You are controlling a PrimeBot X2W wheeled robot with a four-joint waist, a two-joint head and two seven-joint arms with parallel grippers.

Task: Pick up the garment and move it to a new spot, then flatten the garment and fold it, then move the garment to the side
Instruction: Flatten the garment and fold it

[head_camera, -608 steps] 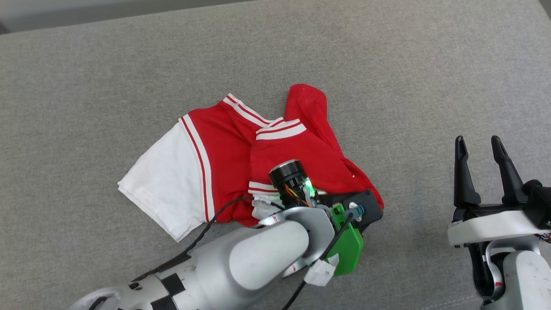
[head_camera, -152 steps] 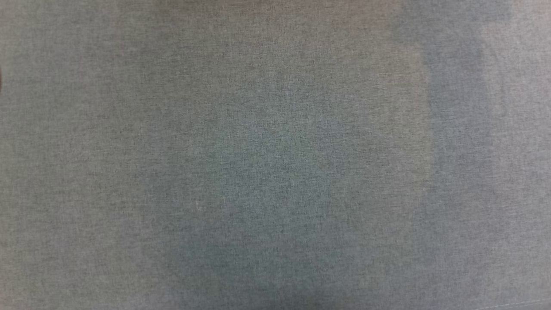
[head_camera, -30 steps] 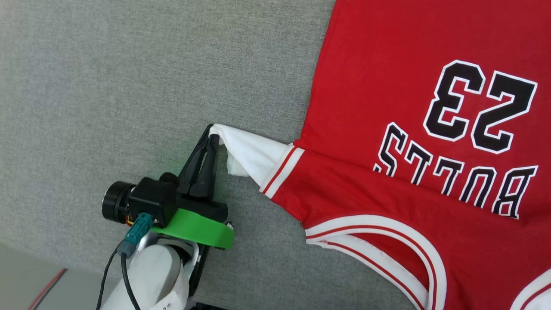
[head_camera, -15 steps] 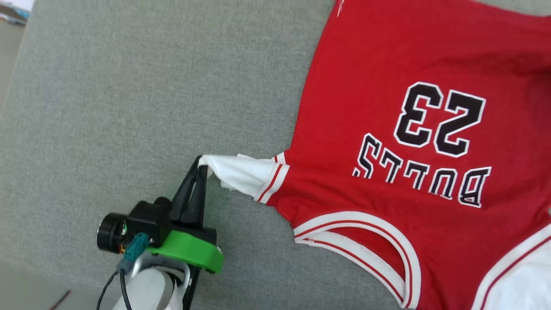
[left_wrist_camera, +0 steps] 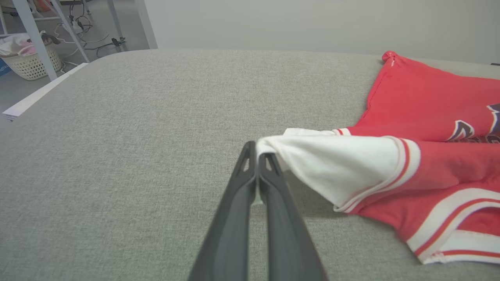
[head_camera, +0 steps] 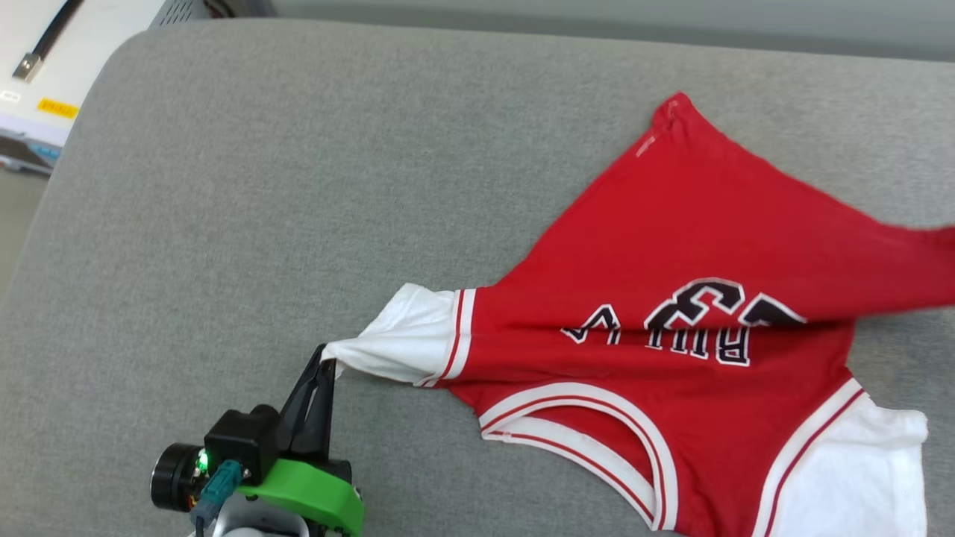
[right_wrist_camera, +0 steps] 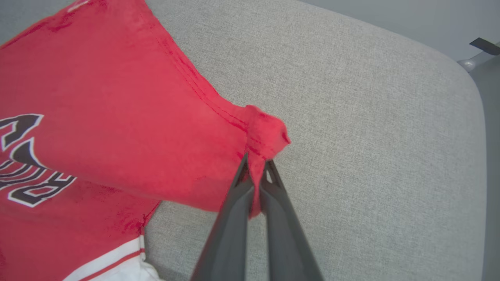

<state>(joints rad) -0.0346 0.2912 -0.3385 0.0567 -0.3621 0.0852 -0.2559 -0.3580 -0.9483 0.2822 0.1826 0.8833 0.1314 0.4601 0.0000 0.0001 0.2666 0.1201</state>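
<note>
The garment (head_camera: pixel 694 298), a red T-shirt with white sleeves and dark white-edged lettering, lies chest up on the grey cushion (head_camera: pixel 224 186), its striped collar toward me. My left gripper (head_camera: pixel 327 362) at the lower left is shut on the tip of one white sleeve (left_wrist_camera: pixel 332 164), which is stretched taut. The left wrist view shows the left gripper (left_wrist_camera: pixel 257 150) pinching that cloth just above the cushion. In the right wrist view my right gripper (right_wrist_camera: pixel 256 164) is shut on a red hem corner of the garment (right_wrist_camera: pixel 117 117), lifted off the cushion.
The grey cushion's rounded left edge (head_camera: pixel 67 164) borders a white surface with a cable (head_camera: pixel 37 52). A laundry basket (left_wrist_camera: pixel 27 58) and metal legs stand on the floor beyond. A grey wall (left_wrist_camera: pixel 312 23) runs behind.
The head camera has pulled back and tilted up, showing more cushion. The garment's hem corner has risen on the right and the chest has bunched. The left gripper still pinches the sleeve.
</note>
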